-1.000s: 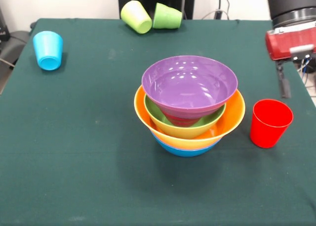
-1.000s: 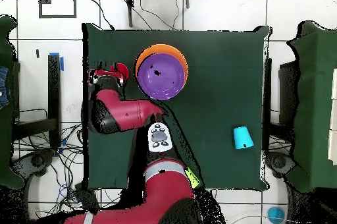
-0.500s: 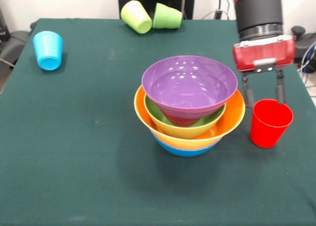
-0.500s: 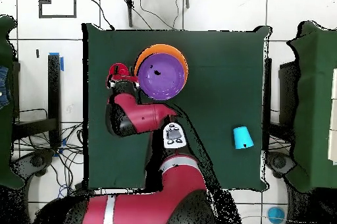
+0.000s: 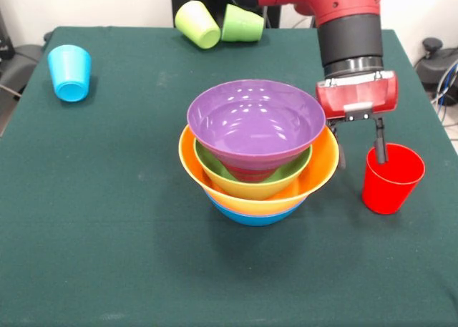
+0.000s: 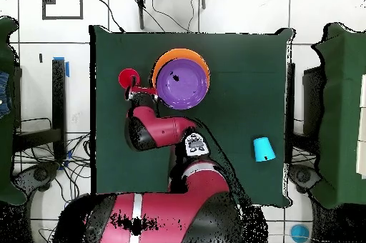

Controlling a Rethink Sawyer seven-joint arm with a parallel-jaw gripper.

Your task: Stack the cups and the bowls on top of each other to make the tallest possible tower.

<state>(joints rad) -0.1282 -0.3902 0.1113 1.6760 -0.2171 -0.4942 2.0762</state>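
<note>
The tower sits mid-tabletop and it is my biggest worry. The arm is low on its right in the front view, and the pincer hangs spread between the tower and the red cup. One finger is right at the orange bowl's rim and the other is just inside the cup's far lip. I judge that any sideways drift toward the bowls would shove the whole pile, and the nested bowls look loose enough to slide or tip apart. The cup is the lesser risk. It stands upright and light, with only one finger at its edge and nothing around it, so closing from here would either miss or knock it over. By count, I see six bowl colours in the tower: orange, purple on top, blue at the bottom, green, yellow, and a sliver of red. A second purple could be nested out of sight. There are four cups: the red one, a sky blue one far off at the tabletop's other side, and a yellow-green and a green lying touching at the far edge.
</note>
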